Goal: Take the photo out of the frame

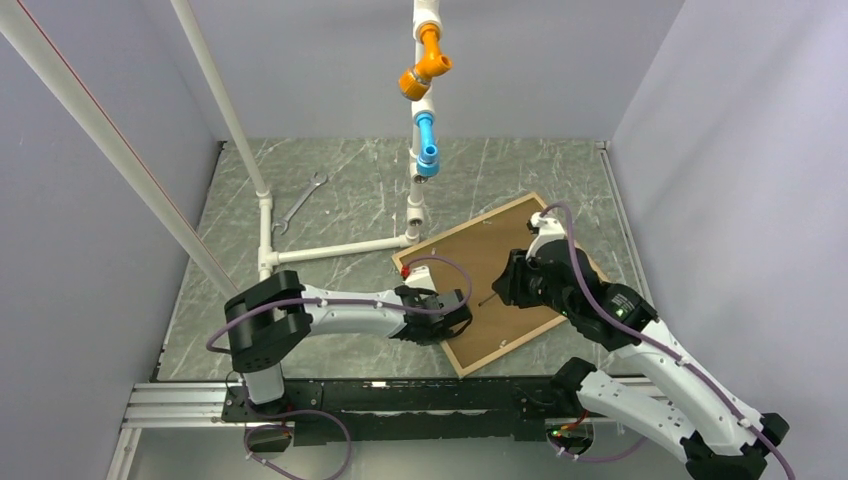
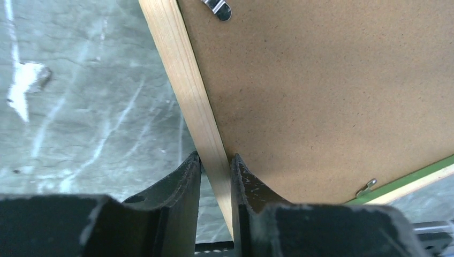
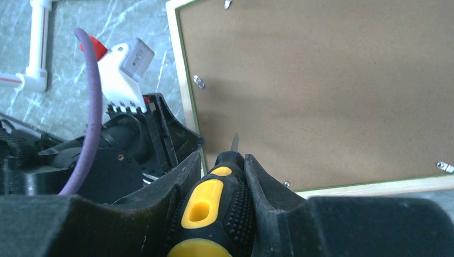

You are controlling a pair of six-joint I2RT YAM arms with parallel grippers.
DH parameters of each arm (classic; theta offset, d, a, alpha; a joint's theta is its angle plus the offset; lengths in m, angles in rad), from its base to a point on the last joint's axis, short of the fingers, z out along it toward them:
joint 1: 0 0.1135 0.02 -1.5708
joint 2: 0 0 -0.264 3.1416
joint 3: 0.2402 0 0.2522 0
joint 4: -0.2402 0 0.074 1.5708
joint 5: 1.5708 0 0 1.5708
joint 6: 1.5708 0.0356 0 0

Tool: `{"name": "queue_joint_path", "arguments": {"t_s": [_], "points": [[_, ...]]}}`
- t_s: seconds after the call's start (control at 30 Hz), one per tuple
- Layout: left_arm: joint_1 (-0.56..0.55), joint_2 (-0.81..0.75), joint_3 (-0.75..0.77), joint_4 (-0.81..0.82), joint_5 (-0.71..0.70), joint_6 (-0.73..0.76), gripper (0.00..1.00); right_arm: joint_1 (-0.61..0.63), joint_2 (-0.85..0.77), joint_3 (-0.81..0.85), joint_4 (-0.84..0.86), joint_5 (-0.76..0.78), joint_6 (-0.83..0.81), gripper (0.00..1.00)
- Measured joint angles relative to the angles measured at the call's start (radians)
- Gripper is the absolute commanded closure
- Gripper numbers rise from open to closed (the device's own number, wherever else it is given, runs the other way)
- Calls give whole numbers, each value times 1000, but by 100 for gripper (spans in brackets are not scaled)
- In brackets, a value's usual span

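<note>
Nearest, the left jaws are pinched shut on the frame's [image 2: 184, 80] pale wooden edge at its 8 o'clock side, steadying it face down on the counter [image 1: 340, 200]. The right jaws clamp a screwdriver [image 3: 211, 209], probably to turn the clips [image 3: 198, 81]. Brown backing [image 3: 321, 80] hides the photo.

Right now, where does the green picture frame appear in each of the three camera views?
Top external: the frame lies back-up, right of centre, turned diagonally.
Left wrist: the frame shows its wood edge, running from the top down into the left hand.
Right wrist: the frame fills the upper right, above the screwdriver.
Shared landmark: the brown backing panel, seen in all three.
</note>
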Motion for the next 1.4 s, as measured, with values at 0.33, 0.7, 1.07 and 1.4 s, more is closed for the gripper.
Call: {"name": "queue_joint_path", "arguments": {"t_s": [0.33, 0.7, 1.07, 1.4], "points": [[-15, -108, -126, 1, -81, 97, 100, 95, 127, -67, 14, -113, -34, 100], [-19, -212, -240, -1, -135, 131, 100, 371, 293, -9, -115, 129, 122, 100], [-26, -209, -238, -3, -148, 132, 100, 404, 333, 27, -187, 142, 158, 100], [-27, -210, -240, 2, -150, 136, 100, 422, 333, 34, -158, 48, 143, 100]]}}
